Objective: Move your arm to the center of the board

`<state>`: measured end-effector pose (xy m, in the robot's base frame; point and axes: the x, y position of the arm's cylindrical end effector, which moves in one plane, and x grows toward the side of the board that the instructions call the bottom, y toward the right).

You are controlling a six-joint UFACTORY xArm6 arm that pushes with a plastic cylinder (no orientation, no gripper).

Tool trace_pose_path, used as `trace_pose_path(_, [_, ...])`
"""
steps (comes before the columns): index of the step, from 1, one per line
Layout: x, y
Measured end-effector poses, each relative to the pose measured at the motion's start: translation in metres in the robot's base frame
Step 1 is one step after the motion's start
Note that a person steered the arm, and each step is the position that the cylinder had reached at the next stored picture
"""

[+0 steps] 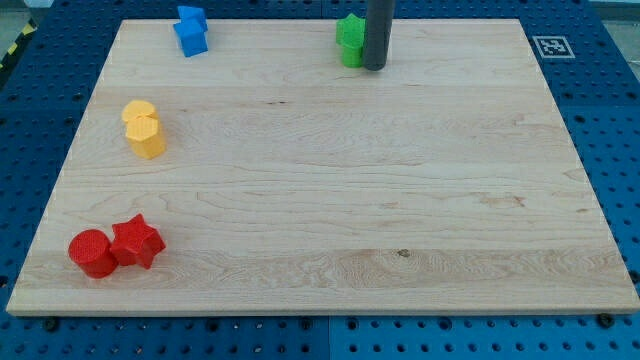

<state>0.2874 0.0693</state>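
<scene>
My tip (374, 67) rests on the board (330, 200) near the view's top edge, a little right of the middle across, at the end of a straight dark rod (377, 30) that rises out of the frame; it is a bare rod end, with nothing to open, close or clamp. Just to its left, touching or nearly so (the rod hides the seam), sit two green blocks (351, 41), a star behind and a cylinder in front. Farther left along the same top edge, well apart, lie two blue blocks (191, 31), a cube and a triangle, close together. Down the view's left side stand two yellow blocks (144, 128), touching, a hexagon in front and a rounder one behind. In the bottom left corner a red cylinder (91, 252) and a red star (136, 242) sit side by side, touching. The board's centre lies well below my tip, toward the view's bottom. A black-and-white marker (553, 46) is fixed beyond the top right corner on the blue pegboard (610, 120).
</scene>
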Motion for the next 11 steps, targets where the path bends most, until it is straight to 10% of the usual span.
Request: trace_pose_path(11, [0.149,-0.065])
